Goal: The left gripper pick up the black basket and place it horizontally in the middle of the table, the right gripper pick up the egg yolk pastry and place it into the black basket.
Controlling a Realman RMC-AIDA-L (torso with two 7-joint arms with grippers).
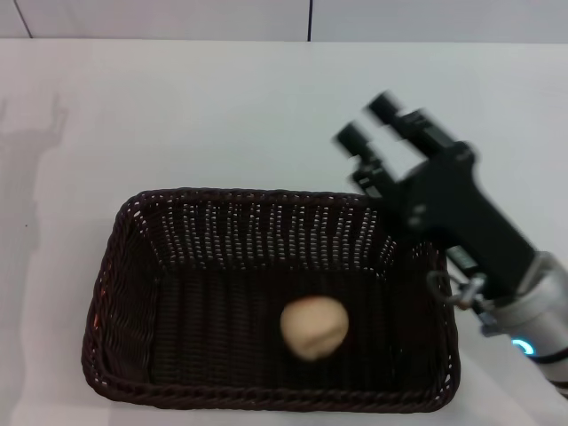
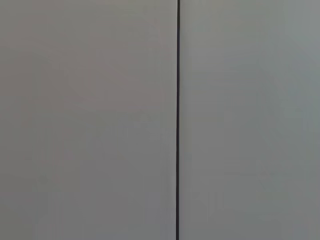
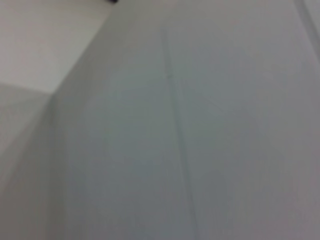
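The black basket (image 1: 133,293) lies lengthwise across the white table (image 1: 222,115) in the head view, near the front. The egg yolk pastry (image 1: 314,327) rests on the basket's floor, right of its middle. My right gripper (image 1: 371,123) is open and empty, raised above the table just beyond the basket's far right corner, its knobbed fingers (image 1: 353,139) pointing away from me. The left gripper is out of view. The left wrist view shows only a grey wall with a dark seam. The right wrist view shows only blurred pale wall.
The table's far edge meets a grey panelled wall (image 1: 177,18). A faint shadow (image 1: 35,151) falls on the table at the far left.
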